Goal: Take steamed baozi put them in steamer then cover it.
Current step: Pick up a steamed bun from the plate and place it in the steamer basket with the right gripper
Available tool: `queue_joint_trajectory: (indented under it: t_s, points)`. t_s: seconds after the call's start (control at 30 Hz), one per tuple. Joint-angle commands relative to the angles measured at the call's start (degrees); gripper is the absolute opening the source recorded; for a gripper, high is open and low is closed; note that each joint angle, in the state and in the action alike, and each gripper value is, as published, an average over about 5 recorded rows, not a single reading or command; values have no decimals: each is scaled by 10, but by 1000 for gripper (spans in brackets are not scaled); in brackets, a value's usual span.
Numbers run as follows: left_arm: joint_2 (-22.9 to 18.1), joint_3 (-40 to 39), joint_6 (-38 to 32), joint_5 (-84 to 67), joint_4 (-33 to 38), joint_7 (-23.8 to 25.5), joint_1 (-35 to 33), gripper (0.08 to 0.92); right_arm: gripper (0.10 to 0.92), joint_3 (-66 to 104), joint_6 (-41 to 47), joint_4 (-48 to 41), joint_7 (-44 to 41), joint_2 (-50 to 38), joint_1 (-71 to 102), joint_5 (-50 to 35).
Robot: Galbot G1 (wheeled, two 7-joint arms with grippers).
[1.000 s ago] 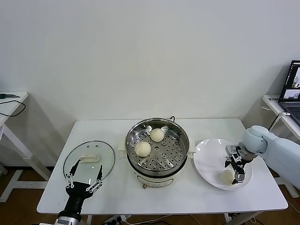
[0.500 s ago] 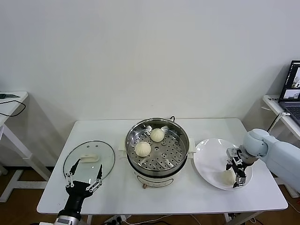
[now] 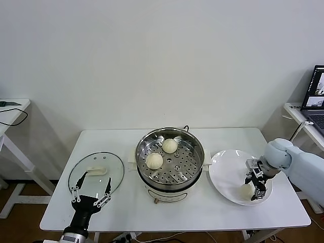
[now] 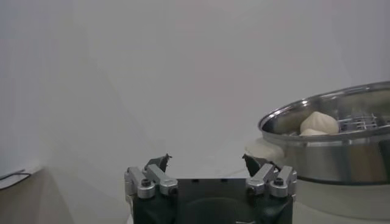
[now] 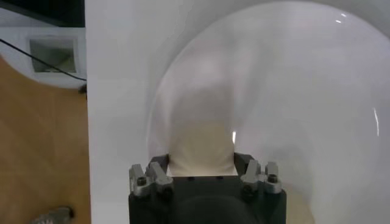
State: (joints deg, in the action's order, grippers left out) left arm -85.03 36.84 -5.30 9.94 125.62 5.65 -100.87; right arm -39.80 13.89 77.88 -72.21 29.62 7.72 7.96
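Two cream-white steamed baozi [image 3: 169,146] [image 3: 154,160] lie on the perforated floor of the shiny steamer [image 3: 195,142], which stands on its white pot base at the table's middle. Another baozi [image 3: 246,191] rests on the white plate [image 3: 225,169] to the right. My right gripper [image 3: 255,188] reaches down over it, and in the right wrist view both fingers of that gripper [image 5: 201,164] press the sides of the baozi [image 5: 201,143]. The glass cover [image 3: 114,169] lies flat at the left. My left gripper [image 3: 91,195] stays open at the cover's near edge, holding nothing.
The plate [image 5: 292,91] sits near the table's right edge, with floor beyond. A laptop [image 3: 316,96] stands on a side desk at the far right. Another desk [image 3: 10,109] is at the far left. From the left wrist, the steamer [image 4: 341,152] shows a baozi [image 4: 318,123] inside.
My right gripper has closed from open onto the baozi on the plate, shifting slightly right. The left arm, the cover and the steamer have not moved.
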Motion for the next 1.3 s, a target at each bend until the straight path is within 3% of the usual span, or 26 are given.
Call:
queue_joint_trajectory:
  t_s: [0.03, 0.37, 0.7, 0.87, 1.03, 1.3]
  points:
    - [0, -1, 0, 1, 3, 0, -1, 823, 704, -67, 2, 30, -3, -26, -105, -51]
    - [4, 1, -1, 2, 6, 0, -7, 823, 704, -203, -20, 100, -22, -45, -363, -149]
    - [5, 2, 1, 2, 11, 0, -8, 823, 704, -325, -202, 148, -41, 64, -596, -200]
    - [5, 4, -1, 2, 11, 1, -8, 823, 704, -353, -319, 179, -2, 133, -616, -163]
    - [4, 3, 0, 2, 11, 2, -5, 823, 704, -378, -371, 207, 52, 200, -602, -82]
    - [5, 10, -2, 0, 8, 4, -2, 823, 704, -376, -443, 159, 115, 278, -534, 20]
